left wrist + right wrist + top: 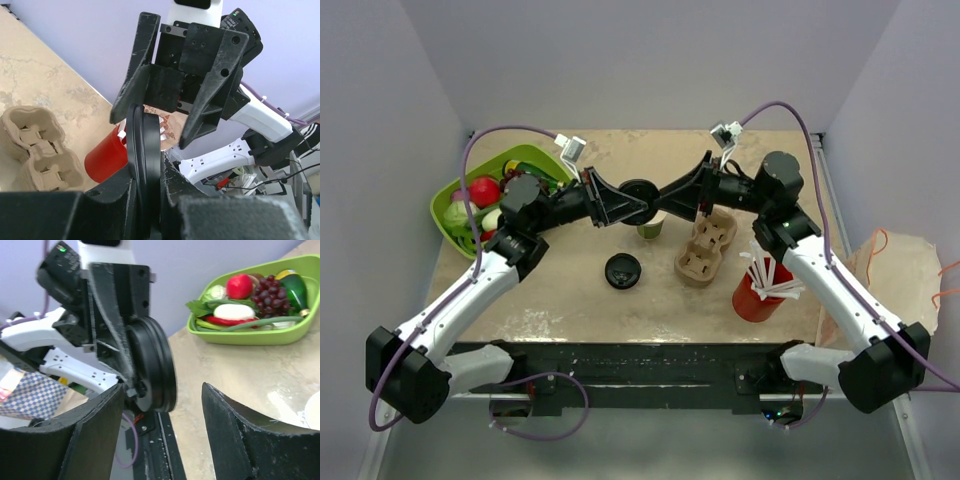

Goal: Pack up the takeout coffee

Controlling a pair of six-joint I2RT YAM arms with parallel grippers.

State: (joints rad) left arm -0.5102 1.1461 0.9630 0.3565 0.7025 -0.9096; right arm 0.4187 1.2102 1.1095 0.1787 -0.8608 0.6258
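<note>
Near green cup [651, 228]: left end effector [630, 204] clamps black lid [638, 192]; right end effector [162, 440] spread wide.

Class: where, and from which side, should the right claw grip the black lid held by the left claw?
Probably its free rim, opposite the left claw, coming from the right: the black lid is held roughly flat, so the right claw can pinch both faces.
</note>
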